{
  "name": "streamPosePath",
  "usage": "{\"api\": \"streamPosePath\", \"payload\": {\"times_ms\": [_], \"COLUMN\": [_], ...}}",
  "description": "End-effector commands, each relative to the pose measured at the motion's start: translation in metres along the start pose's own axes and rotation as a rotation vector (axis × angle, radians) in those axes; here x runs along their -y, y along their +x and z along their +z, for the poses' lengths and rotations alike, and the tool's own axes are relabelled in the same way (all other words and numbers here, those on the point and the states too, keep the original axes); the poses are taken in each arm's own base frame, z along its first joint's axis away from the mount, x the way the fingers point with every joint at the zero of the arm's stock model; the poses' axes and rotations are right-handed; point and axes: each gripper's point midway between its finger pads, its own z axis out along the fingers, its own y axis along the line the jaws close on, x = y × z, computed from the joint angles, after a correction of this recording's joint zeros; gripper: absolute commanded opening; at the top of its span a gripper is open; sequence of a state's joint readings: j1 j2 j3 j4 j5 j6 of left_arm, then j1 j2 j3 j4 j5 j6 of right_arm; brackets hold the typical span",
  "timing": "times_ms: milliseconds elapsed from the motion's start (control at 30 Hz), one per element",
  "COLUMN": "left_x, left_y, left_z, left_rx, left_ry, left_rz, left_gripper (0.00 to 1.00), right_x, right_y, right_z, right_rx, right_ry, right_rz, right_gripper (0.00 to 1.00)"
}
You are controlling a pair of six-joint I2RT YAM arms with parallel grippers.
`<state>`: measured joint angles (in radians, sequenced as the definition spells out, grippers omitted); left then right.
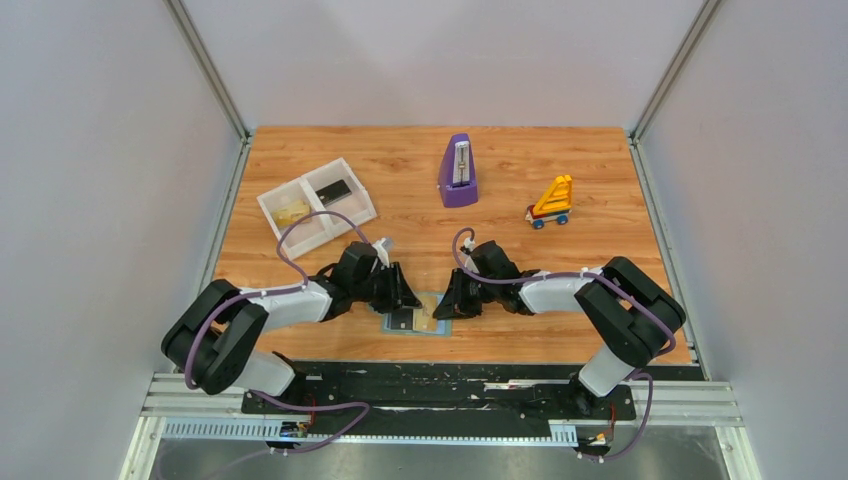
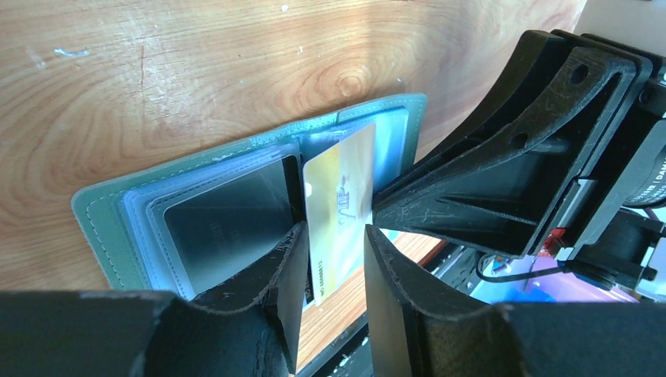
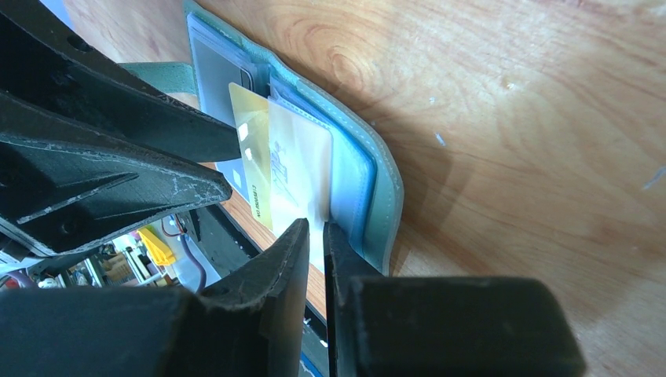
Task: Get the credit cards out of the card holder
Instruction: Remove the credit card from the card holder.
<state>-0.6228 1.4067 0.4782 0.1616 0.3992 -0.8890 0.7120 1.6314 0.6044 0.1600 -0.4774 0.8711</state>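
While right gripper [image 3: 314, 229], nearly closed, nips pocket edge of card holder [image 3: 385, 196], gold card [image 2: 342, 188] juts sideways between half-open tips of left gripper [image 2: 334, 236]; not clamped yet.

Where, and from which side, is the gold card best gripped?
Take the gold card by its free left side, which sticks up out of its pocket; come from above, on the left. Its right side is pocketed, so pulling sideways to the left probably frees it.

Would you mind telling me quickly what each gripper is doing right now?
Left gripper: jaws partly apart around the gold card; grip cannot be told.
Right gripper: closed on a clear sleeve of the card holder.
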Motion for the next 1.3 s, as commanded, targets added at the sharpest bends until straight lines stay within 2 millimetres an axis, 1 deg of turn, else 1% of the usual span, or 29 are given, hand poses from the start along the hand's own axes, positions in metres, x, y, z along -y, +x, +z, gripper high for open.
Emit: {"api": "streamPosePath", "payload": {"times_ms": [0, 100, 200, 300, 367, 433, 467, 533, 667, 833, 933, 1000, 1067, 1133, 1167, 1200, 1233, 1267], "left_x": [0.009, 0.011, 0.011, 0.016, 0.019, 0.021, 0.023, 0.022, 0.014, 0.003, 0.006, 0.008, 0.016, 0.029, 0.040, 0.049, 0.056, 0.064], "left_y": [-0.001, 0.001, 0.002, 0.000, 0.001, 0.000, -0.001, -0.001, -0.006, -0.017, -0.024, -0.025, -0.028, -0.028, -0.026, -0.021, -0.021, -0.015], "left_z": [0.001, 0.002, 0.001, 0.001, 0.000, -0.001, -0.001, -0.003, -0.014, -0.040, -0.054, -0.062, -0.069, -0.074, -0.077, -0.079, -0.082, -0.085], "left_rx": [0.004, -0.002, -0.002, 0.011, 0.006, 0.007, 0.010, 0.014, 0.056, 0.126, 0.165, 0.174, 0.181, 0.171, 0.150, 0.120, 0.111, 0.077], "left_ry": [0.061, 0.076, 0.083, 0.109, 0.121, 0.130, 0.133, 0.123, 0.042, -0.105, -0.131, -0.141, -0.121, -0.079, -0.037, 0.007, 0.034, 0.075], "left_rz": [-0.003, -0.006, -0.013, -0.017, -0.021, -0.021, -0.023, -0.033, -0.044, -0.014, 0.009, 0.024, 0.049, 0.083, 0.108, 0.125, 0.150, 0.165], "left_gripper": [0.39, 0.38, 0.34, 0.32, 0.27, 0.18, 0.10, 0.01, 0.00, 0.00, 0.00, 0.00, 0.00, 0.00, 0.00, 0.00, 0.00, 0.00], "right_x": [0.026, 0.026, 0.027, 0.028, 0.028, 0.027, 0.027, 0.027, 0.026, 0.019, 0.007, -0.007, -0.026, -0.042, -0.051, -0.060, -0.067, -0.074], "right_y": [0.009, 0.010, 0.010, 0.011, 0.011, 0.010, 0.010, 0.009, 0.007, 0.002, -0.005, -0.010, -0.018, -0.021, -0.023, -0.023, -0.022, -0.019], "right_z": [0.001, 0.001, 0.001, 0.001, 0.000, 0.000, -0.001, -0.001, -0.002, -0.005, -0.009, -0.015, -0.024, -0.036, -0.042, -0.048, -0.054, -0.060], "right_rx": [-0.008, -0.010, -0.005, -0.008, -0.006, -0.003, -0.003, -0.001, 0.004, 0.011, 0.023, 0.033, 0.050, 0.057, 0.064, 0.065, 0.062, 0.050], "right_ry": [0.086, 0.083, 0.089, 0.090, 0.089, 0.090, 0.092, 0.096, 0.102, 0.094, 0.065, 0.032, -0.013, -0.047, -0.067, -0.087, -0.108, -0.142], "right_rz": [0.017, 0.018, 0.019, 0.022, 0.021, 0.020, 0.019, 0.019, 0.011, -0.020, -0.066, -0.123, -0.199, -0.270, -0.310, -0.338, -0.361, -0.386], "right_gripper": [0.15, 0.15, 0.15, 0.15, 0.15, 0.15, 0.15, 0.15, 0.15, 0.15, 0.17, 0.19, 0.22, 0.27, 0.29, 0.31, 0.34, 0.36]}}
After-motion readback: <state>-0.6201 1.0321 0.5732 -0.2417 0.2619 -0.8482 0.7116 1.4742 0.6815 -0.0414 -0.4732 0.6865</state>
